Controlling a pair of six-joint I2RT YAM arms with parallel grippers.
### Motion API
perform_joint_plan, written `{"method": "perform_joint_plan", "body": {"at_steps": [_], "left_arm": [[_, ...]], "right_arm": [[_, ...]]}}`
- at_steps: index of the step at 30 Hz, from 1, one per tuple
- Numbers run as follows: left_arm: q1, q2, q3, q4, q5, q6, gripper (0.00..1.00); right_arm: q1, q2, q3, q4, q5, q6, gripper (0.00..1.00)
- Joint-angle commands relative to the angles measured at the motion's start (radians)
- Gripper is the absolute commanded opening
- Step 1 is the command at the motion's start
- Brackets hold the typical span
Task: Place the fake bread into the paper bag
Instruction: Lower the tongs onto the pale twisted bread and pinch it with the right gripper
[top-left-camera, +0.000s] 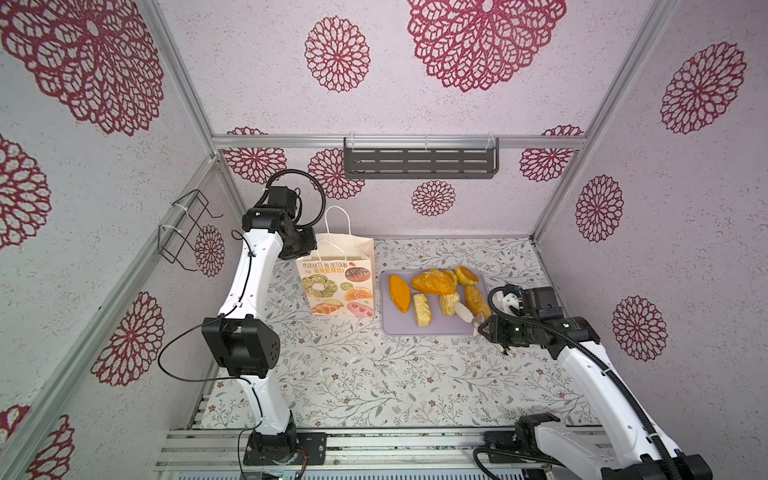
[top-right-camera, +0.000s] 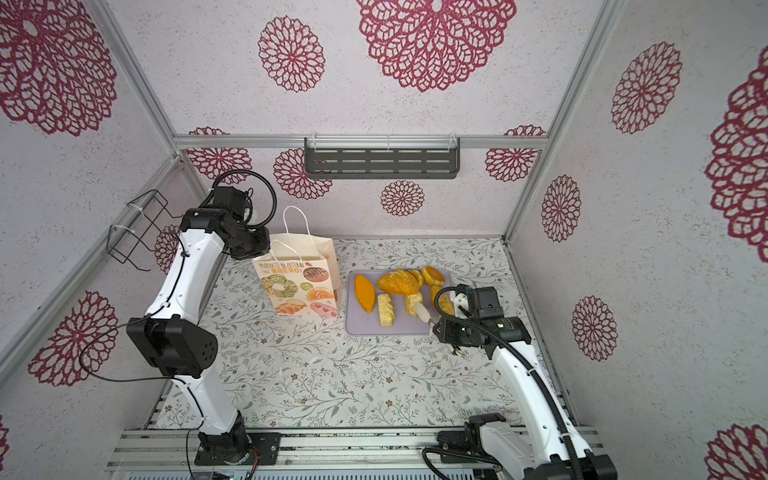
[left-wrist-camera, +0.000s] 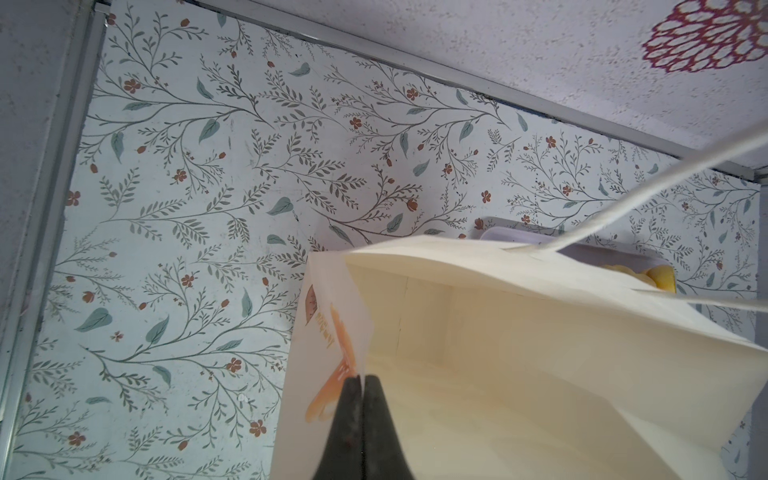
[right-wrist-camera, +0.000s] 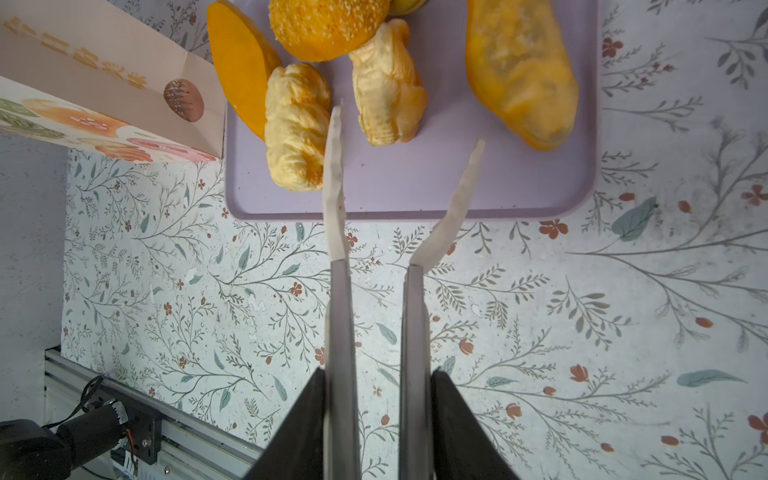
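Nearest, over the flowered table (top-left-camera: 353, 374), the right gripper (right-wrist-camera: 376, 399) has its jaws clamped on a pair of tongs (right-wrist-camera: 337, 178). The white tips stand apart above the lilac tray (right-wrist-camera: 415, 195), and the near end of a pale bun (right-wrist-camera: 386, 83) lies between them, probably the next pick. All the fake bread (top-left-camera: 432, 281) lies on that tray. Farther back, the left gripper (left-wrist-camera: 360, 399) has its jaws pressed together on the rim of the paper bag (left-wrist-camera: 498, 353), likely to hold the mouth open. Only the left wrist view shows that pinch and the bag's inside, where no bread shows; in both top views the arm's wrist hides it.
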Motion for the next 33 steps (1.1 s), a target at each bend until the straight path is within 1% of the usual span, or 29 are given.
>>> {"method": "perform_joint_plan", "body": {"at_steps": [1, 3, 10, 15, 20, 24, 33], "left_arm": [[0.003, -0.041, -0.015, 0.011, 0.012, -0.003, 0.00], [0.004, -0.044, -0.024, 0.014, 0.012, -0.003, 0.00], [0.012, -0.052, -0.041, 0.024, 0.025, -0.009, 0.00], [0.013, -0.060, -0.052, 0.030, 0.029, -0.010, 0.00], [0.016, -0.072, -0.066, 0.038, 0.026, -0.010, 0.00], [0.024, -0.077, -0.072, 0.041, 0.029, -0.012, 0.00], [0.026, -0.089, -0.095, 0.064, 0.046, -0.021, 0.00]], "right_arm": [[0.022, 0.018, 0.023, 0.071, -0.001, 0.014, 0.42], [0.027, 0.040, 0.024, 0.080, 0.002, 0.013, 0.43], [0.037, 0.119, 0.050, 0.082, 0.076, -0.006, 0.44], [0.041, 0.162, 0.075, 0.113, 0.074, -0.011, 0.44], [0.071, 0.204, 0.113, 0.124, 0.062, -0.013, 0.43], [0.091, 0.227, 0.115, 0.134, 0.082, -0.017, 0.43], [0.092, 0.266, 0.101, 0.156, 0.130, -0.029, 0.37]]}}
